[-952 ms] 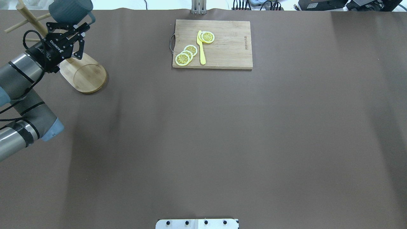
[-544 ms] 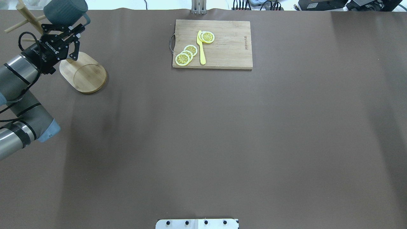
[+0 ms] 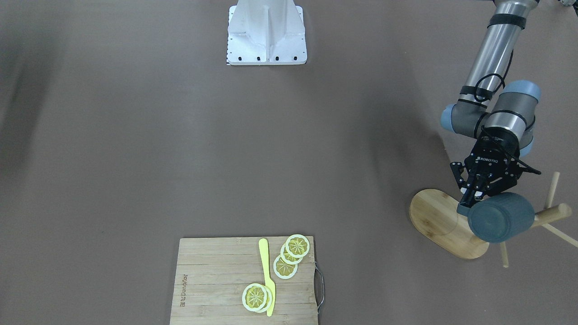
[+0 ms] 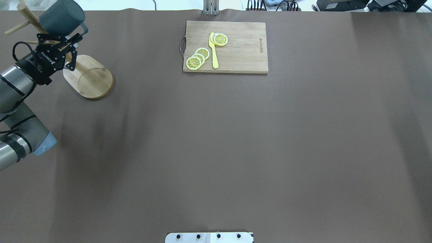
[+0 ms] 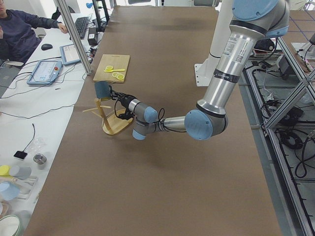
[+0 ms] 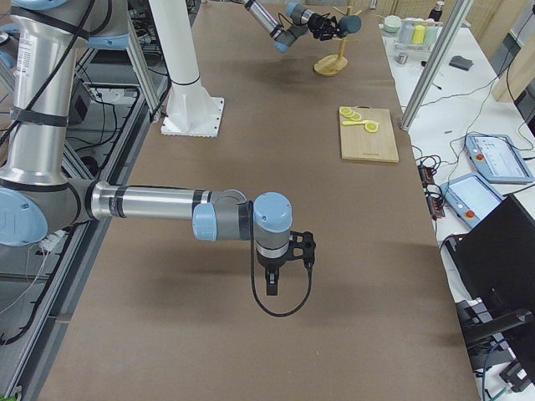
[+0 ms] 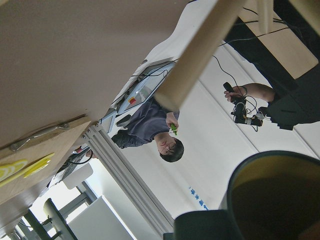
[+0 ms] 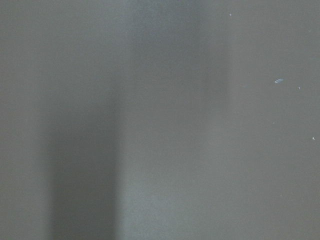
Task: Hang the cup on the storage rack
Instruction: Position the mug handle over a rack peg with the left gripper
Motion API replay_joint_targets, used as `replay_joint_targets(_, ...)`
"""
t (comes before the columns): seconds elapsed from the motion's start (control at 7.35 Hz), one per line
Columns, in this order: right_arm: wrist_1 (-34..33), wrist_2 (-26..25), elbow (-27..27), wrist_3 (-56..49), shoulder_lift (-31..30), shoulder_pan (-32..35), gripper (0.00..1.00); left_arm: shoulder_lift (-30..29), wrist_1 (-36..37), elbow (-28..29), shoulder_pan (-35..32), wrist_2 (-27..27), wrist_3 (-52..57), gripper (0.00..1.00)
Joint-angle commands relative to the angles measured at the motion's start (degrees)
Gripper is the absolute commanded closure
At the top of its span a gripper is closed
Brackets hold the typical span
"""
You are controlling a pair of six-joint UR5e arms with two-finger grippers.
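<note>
The left gripper [image 3: 469,201], clenched on the cup [image 3: 500,217], holds it aloft against the rack [image 3: 433,213], probably to bring its open mouth over a peg [image 3: 552,188].

— Where did we find the cup [image 3: 499,216]?
— We saw it dark blue-grey, tipped sideways in the air, pinched by the left gripper [image 3: 467,201], above the oval base of the bamboo storage rack [image 3: 440,221], beside its post.
— And the rack?
— We saw it standing upright.
</note>
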Motion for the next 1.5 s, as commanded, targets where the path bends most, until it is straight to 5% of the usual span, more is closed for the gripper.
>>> replay_joint_targets(0.0,0.0,0.0,0.0,0.0,0.0,0.0,0.00,0.1,-0.2,1.7,0.0,0.0,0.0,1.00)
replay_joint_targets(0.68,0.0,0.0,0.0,0.0,0.0,0.0,0.00,0.1,-0.3,2.3,0.0,0.2,0.0,1.00)
replay_joint_targets(0.82,0.0,0.0,-0.1,0.0,0.0,0.0,0.00,0.1,-0.3,2.2,0.0,0.1,0.1,0.74)
replay_joint_targets(0.95,0.0,0.0,0.0,0.0,0.1,0.0,0.00,0.1,-0.2,2.1,0.0,0.1,0.3,0.02)
replay_joint_targets(1.36,0.0,0.0,-0.1,0.1,0.2,0.0,0.00,0.1,-0.3,0.7,0.0,-0.1,0.4,0.01)
